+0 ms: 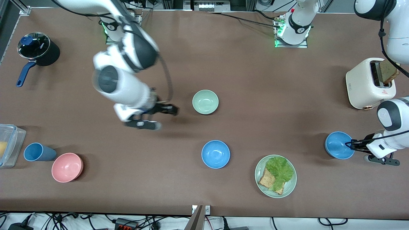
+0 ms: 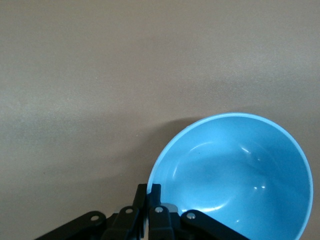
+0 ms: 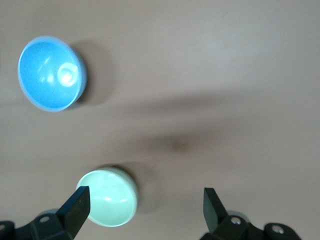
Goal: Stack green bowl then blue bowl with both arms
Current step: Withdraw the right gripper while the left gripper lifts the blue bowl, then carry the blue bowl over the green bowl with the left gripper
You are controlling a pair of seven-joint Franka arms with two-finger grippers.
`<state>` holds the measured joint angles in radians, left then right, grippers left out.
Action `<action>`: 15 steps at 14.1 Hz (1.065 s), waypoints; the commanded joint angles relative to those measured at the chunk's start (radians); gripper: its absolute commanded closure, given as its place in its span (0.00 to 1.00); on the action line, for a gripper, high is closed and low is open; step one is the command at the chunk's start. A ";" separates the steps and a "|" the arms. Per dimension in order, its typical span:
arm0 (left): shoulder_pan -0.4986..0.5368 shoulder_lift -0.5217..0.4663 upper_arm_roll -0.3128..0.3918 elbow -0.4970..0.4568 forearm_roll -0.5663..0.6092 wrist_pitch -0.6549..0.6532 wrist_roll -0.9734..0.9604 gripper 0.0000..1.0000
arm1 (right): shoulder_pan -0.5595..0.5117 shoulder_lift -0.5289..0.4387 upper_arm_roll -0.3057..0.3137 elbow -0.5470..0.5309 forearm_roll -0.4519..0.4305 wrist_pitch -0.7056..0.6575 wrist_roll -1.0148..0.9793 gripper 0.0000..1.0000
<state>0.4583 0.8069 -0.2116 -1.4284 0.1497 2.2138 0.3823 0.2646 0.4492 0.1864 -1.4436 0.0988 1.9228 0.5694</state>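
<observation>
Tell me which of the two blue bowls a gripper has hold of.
The blue bowl at the left arm's end of the table: the left gripper is shut on its rim. The other blue bowl, beside the lettuce plate, sits untouched.

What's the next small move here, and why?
Probably the right gripper should draw back from the green bowl to the pot end of the table. Its fingers are open and empty over bare table beside that bowl, not on it. The left gripper is already shut on the rim of a blue bowl at the left arm's end, so that bowl goes first.
</observation>
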 commanded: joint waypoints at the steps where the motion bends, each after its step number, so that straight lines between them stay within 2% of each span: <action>1: 0.011 -0.012 -0.028 0.014 -0.009 -0.046 0.055 0.99 | -0.096 -0.058 0.012 -0.002 -0.066 -0.073 -0.074 0.00; 3: 0.016 -0.044 -0.071 0.014 -0.010 -0.135 0.056 0.99 | -0.172 -0.078 0.012 0.043 -0.108 -0.164 -0.126 0.00; 5: 0.022 -0.086 -0.126 0.014 -0.031 -0.221 0.056 0.99 | -0.243 -0.077 0.010 0.084 -0.099 -0.235 -0.157 0.00; 7: 0.025 -0.126 -0.170 0.014 -0.047 -0.293 0.044 0.99 | -0.280 -0.078 0.008 0.104 -0.102 -0.246 -0.201 0.00; 8: 0.026 -0.144 -0.208 0.013 -0.053 -0.334 0.020 0.99 | -0.291 -0.111 -0.007 0.109 -0.102 -0.245 -0.238 0.00; 11: 0.025 -0.189 -0.307 0.000 -0.102 -0.407 -0.063 0.99 | -0.288 -0.139 -0.126 0.103 -0.070 -0.243 -0.446 0.00; 14: 0.014 -0.213 -0.472 -0.006 -0.099 -0.460 -0.373 0.99 | -0.283 -0.170 -0.234 0.101 -0.062 -0.251 -0.603 0.00; 15: 0.002 -0.212 -0.523 -0.017 -0.096 -0.462 -0.493 0.99 | -0.282 -0.184 -0.251 0.101 -0.067 -0.252 -0.630 0.00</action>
<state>0.4635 0.6229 -0.6521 -1.4085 0.0578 1.7675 0.0650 -0.0251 0.2967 -0.0289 -1.3360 0.0205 1.6890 0.0066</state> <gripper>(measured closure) 0.952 0.000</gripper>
